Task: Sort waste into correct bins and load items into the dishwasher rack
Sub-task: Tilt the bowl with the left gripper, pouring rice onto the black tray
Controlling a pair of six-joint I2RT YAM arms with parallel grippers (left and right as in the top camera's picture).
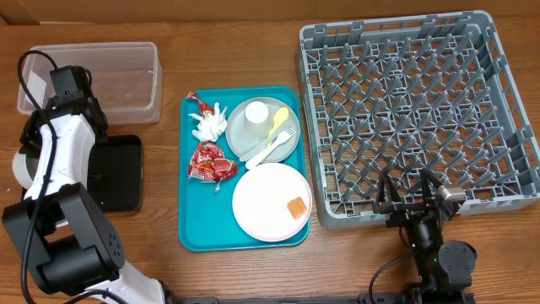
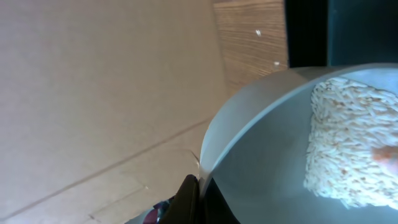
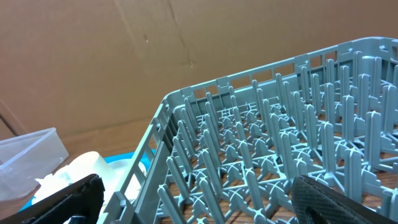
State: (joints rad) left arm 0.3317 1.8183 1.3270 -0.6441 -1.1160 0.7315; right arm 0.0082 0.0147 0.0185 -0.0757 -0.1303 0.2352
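Left tool point(image 2: 194, 198): pressed together on the rim of a round white bowl point(image 2: 261, 137) holding loose white rice grains point(image 2: 348, 143), far left.
Bins: shallow black rectangular tray point(image 1: 122, 173) just beside the left arm, clear plastic rectangular tub point(image 1: 93, 80) behind it.
Teal serving tray point(image 1: 194, 228): crumpled white napkin point(image 1: 208, 123) and crinkled red wrapper point(image 1: 211, 162) along the left edge. Grey round plate point(image 1: 245, 143) carries a small white cup point(image 1: 257, 114), a pale yellow plastic spoon point(image 1: 278, 120) and a fork point(image 1: 274, 145). White round plate point(image 1: 261, 203) carries an orange food cube point(image 1: 296, 209).
Bench point(image 1: 169, 270): narrow bare strip between teal tray and rack.
Large grey plastic grid rack point(image 1: 422, 110): right.
Right tool point(image 1: 411, 198): spread wide at the rack's near edge.
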